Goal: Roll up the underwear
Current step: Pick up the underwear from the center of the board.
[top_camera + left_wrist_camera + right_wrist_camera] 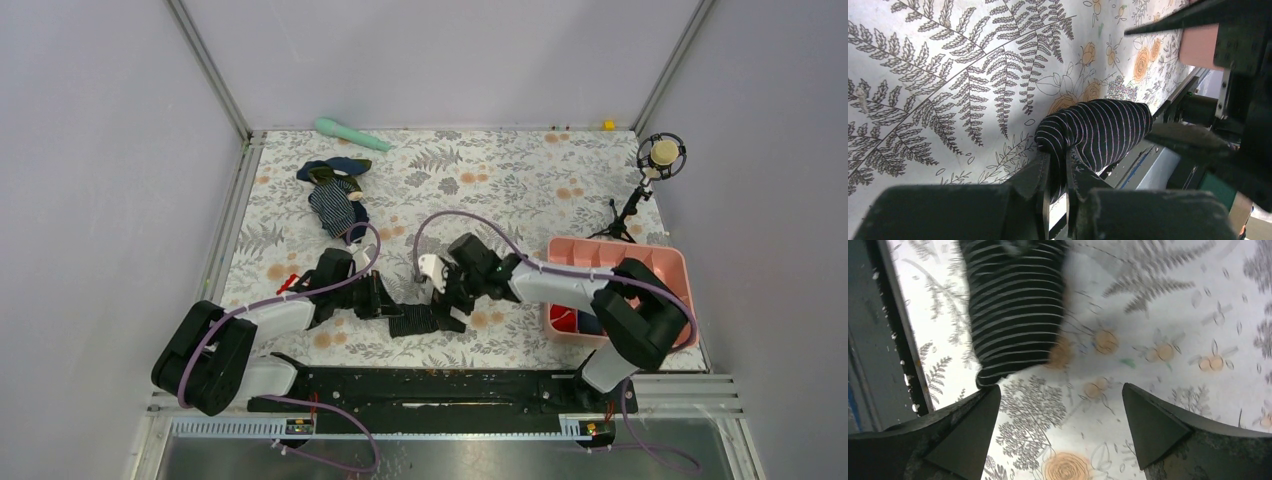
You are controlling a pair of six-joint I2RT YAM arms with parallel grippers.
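The underwear [418, 321] is black fabric with thin pale stripes, rolled into a short bundle near the table's front edge. In the left wrist view the roll [1098, 132] lies just ahead of my fingers. My left gripper [1057, 172] is shut on its near end, and it shows in the top view [392, 306] at the roll's left. My right gripper [448, 300] is open and empty just right of and above the roll. In the right wrist view it [1060, 410] hovers over bare cloth, with the roll [1015, 310] ahead and to the left.
A navy striped garment with olive trim [335, 195] lies at the back left. A teal object [350, 132] lies by the back wall. A pink tray [610, 248] holding red cloth [563, 318] stands at the right. A small microphone stand [655, 160] is at the back right. The black front rail [430, 385] is close in front of the roll.
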